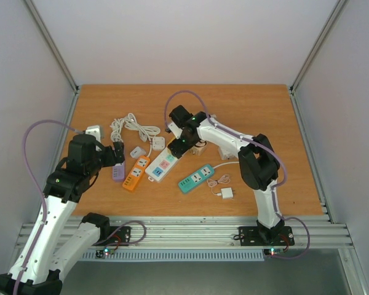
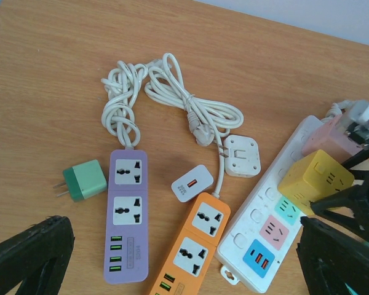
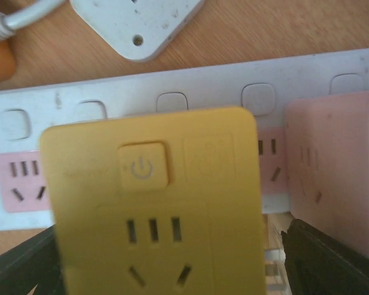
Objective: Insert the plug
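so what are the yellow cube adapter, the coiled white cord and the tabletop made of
The yellow cube adapter looks like moulded plastic, matte, with crisp socket slots and a raised power button. The coiled white cord is probably a rubbery PVC sheath: smooth, slightly glossy, bending in soft loops. The tabletop is wood or wood-look laminate; grain lines show, satin sheen.

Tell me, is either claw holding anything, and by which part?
Apparently nothing. The right gripper straddles the yellow cube adapter at its sides, but a gap shows on one side. The left gripper is open and empty.
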